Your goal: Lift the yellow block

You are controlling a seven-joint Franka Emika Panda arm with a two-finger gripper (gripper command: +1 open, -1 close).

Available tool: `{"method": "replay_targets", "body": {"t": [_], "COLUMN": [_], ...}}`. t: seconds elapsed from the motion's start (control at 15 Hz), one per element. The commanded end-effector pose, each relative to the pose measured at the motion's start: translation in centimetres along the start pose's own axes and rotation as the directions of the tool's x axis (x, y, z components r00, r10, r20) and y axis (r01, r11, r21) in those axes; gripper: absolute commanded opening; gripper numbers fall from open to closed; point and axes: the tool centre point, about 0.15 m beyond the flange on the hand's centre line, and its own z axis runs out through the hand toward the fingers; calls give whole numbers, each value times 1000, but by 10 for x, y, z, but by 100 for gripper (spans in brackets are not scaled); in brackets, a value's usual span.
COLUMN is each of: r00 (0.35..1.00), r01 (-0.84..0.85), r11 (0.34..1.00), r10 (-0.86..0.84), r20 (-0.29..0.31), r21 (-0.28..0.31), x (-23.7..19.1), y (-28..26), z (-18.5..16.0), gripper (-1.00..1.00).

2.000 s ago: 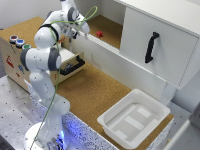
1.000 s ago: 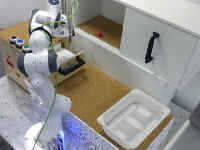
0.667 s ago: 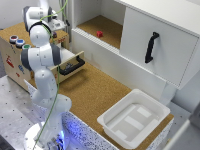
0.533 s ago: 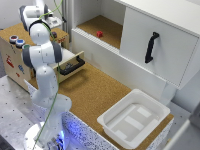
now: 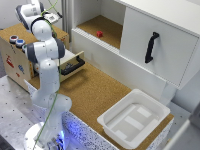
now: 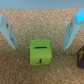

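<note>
The yellow block shows in the wrist view as a yellow-green cube with a dark slot on top, resting on a cork-like surface. My gripper is open just above it, and the block sits between the two pale blue fingers, apart from both. In the exterior view the gripper hangs over the top of the wooden box at the exterior view's left. The arm hides the block there.
A dark object lies close beside the block. The box has an open drawer and small round items on top. A red block sits in the open cabinet. A white tray stands at the front right.
The arm has swung from the cabinet opening toward the exterior view's left and now hangs over the wooden box top. The gripper stays empty.
</note>
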Motion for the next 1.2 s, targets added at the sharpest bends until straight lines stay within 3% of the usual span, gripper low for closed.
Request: {"method": "replay_targets", "body": {"t": [0.0, 0.27, 0.4, 0.47, 1.13], "r00": [998, 994, 989, 990, 995], "r01": [45, 75, 102, 100, 35], "r11": [986, 973, 968, 971, 991], "r10": [-51, -55, -74, -75, -22], "r20": [33, -97, -124, -119, -100], "r21": [161, 217, 228, 218, 127], "x": [-5, -18, -21, -22, -11], "y": [20, 10, 3, 0, -24], "z": [-6, -3, 1, 3, 28], "gripper": [100, 100, 100, -100, -100]}}
